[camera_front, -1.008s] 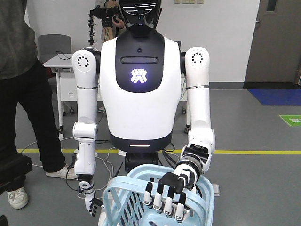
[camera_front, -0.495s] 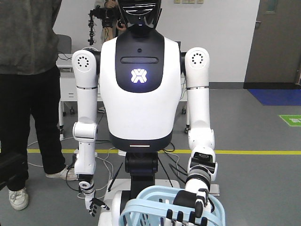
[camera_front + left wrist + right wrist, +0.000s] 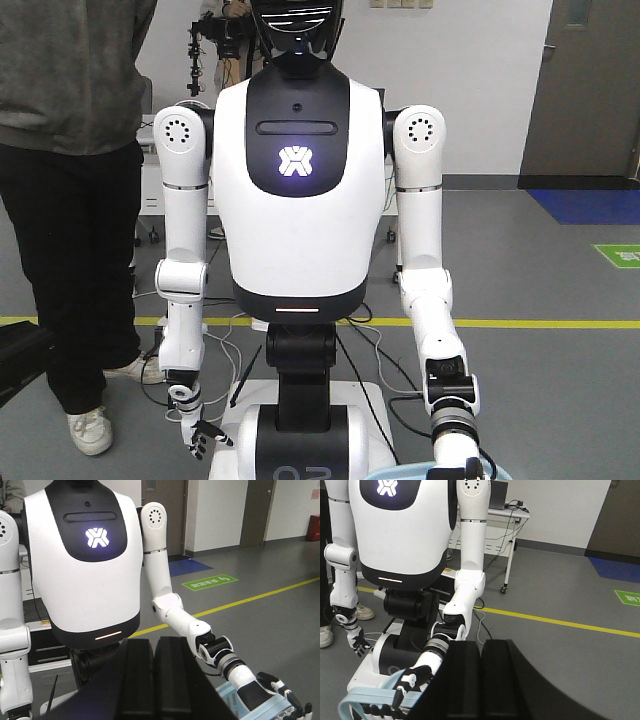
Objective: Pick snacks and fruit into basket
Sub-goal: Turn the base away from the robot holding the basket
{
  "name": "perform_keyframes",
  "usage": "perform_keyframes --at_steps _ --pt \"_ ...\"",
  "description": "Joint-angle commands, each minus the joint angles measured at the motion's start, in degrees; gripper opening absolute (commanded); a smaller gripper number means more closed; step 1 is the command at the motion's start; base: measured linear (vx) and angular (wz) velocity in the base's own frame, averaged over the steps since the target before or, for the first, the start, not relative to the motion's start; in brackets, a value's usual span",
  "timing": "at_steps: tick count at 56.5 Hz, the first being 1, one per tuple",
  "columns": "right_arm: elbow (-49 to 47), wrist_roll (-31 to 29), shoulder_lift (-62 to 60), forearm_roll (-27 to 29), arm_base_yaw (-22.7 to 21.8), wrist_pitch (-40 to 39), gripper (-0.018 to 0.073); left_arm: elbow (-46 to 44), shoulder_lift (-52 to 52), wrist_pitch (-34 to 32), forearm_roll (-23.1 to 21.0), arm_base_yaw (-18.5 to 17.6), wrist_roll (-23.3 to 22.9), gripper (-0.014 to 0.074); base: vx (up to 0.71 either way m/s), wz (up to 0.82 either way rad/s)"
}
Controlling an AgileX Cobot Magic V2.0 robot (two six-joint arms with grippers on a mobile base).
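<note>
so a white humanoid (image 3: 297, 160) is parked right in front of the rig, holding the blue basket (image 3: 355, 702) low by the rim with one hand (image 3: 410, 680). in the front view only a sliver of the basket shows at the bottom edge. its other hand (image 3: 200, 435) just hangs at its side, and a person (image 3: 70, 200) is standing next to it.

no snacks or fruit are visible in any view, so i can't say where they are or if anything's in the basket yet. my read is we're at the very start: the basket is being offered and nothing has been picked.

left gripper (image 3: 155, 650) and right gripper (image 3: 481, 650) both have their jaws pressed close together with nothing between them, pointing at the humanoid's torso.

next move, i'd guess: turn an arm toward wherever the cookie box or fruit sits, spread the jaws, grab one, then carry it above the basket rim without bumping that hand.
</note>
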Motion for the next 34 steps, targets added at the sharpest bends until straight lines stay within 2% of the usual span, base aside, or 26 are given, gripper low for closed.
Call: perform_keyframes --at_steps 1,18,34 --pt "-1.35 -0.15 0.62 -1.7 -0.24 -4.48 -0.0009 -1.66 -0.3 1.05 1.19 -0.02 -0.44 0.0003 0.0 0.01" --pt "-1.35 -0.15 0.62 -1.7 -0.24 -4.53 -0.0009 -1.66 -0.22 1.05 1.19 -0.02 -0.44 0.0003 -0.05 0.11" --pt "-1.35 -0.15 0.62 -1.7 -0.24 -4.48 -0.0009 -1.66 -0.32 1.05 1.19 -0.02 -0.44 0.0003 -0.1 0.35"
